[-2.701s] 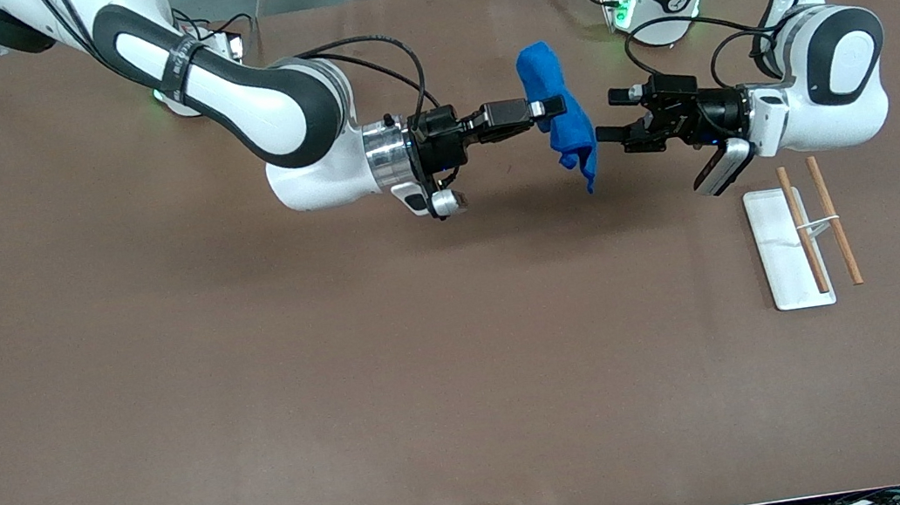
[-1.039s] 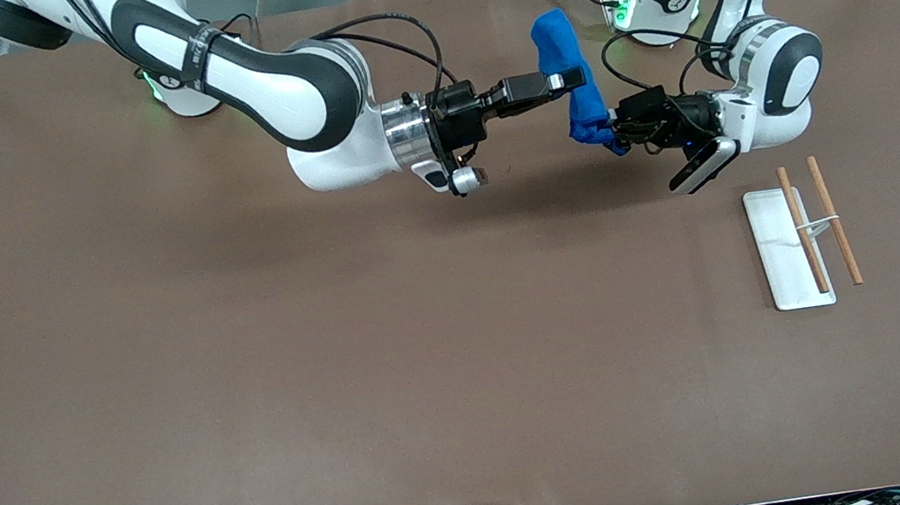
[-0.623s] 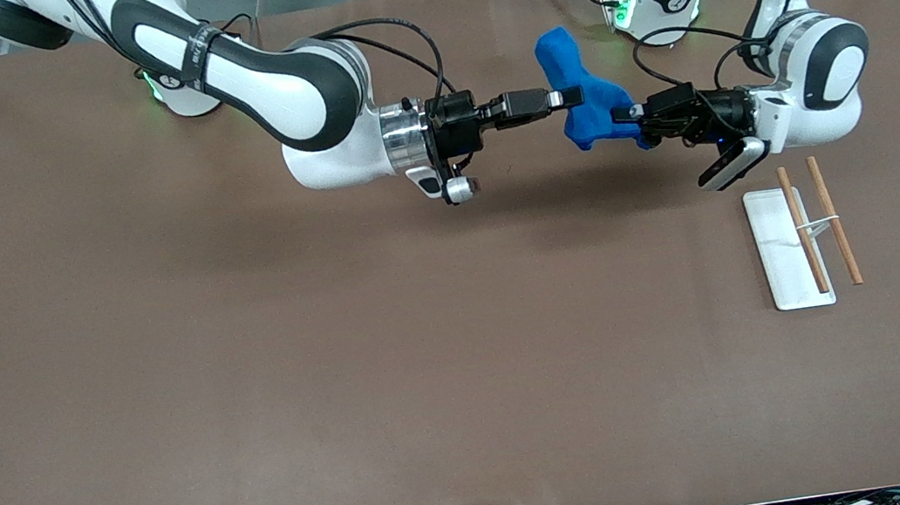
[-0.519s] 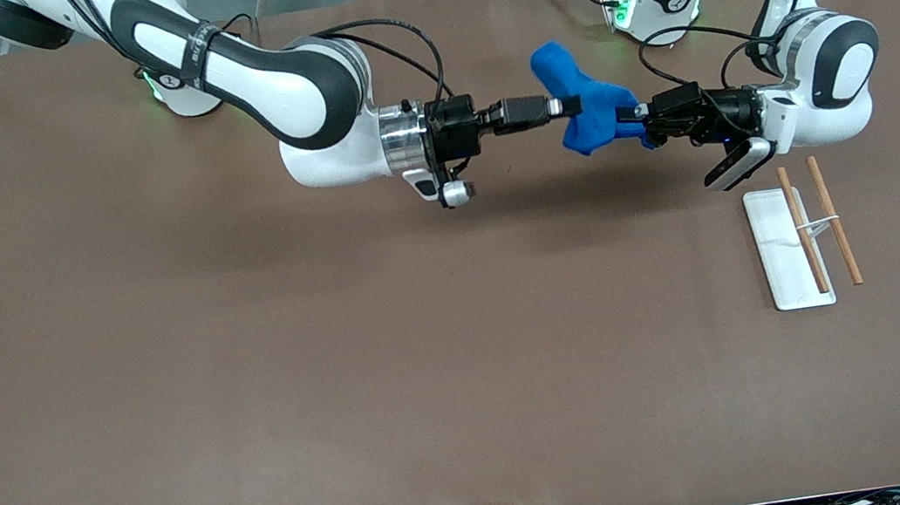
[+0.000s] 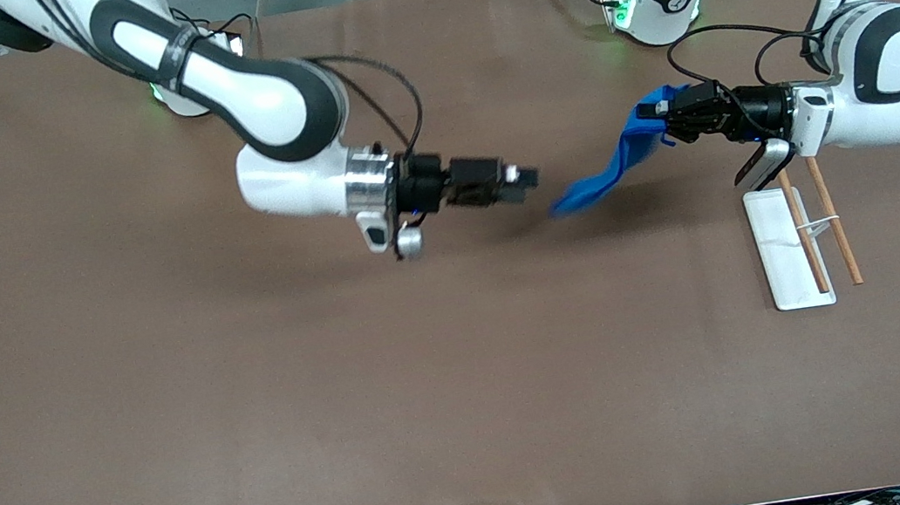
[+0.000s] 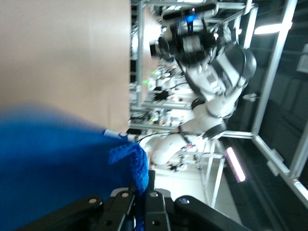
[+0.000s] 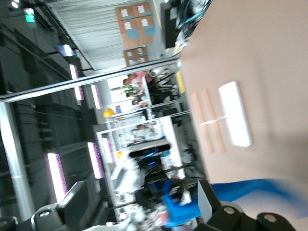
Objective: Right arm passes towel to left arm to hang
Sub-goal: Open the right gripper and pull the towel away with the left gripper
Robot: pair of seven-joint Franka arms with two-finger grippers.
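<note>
1. While the left hand (image 5: 665,119) stays clamped on one end, the towel (image 5: 610,170) trails in the air over the tabletop (image 5: 260,402), its long axis slanting down toward the right hand (image 5: 524,182).
2. That right hand is spread, empty, well apart from the white tray (image 5: 780,250); the left hand is near it, so hanging falls to the left.

Towel (image 5: 618,163) bright blue; table (image 5: 257,385) brown; tray (image 5: 780,250) white.
</note>
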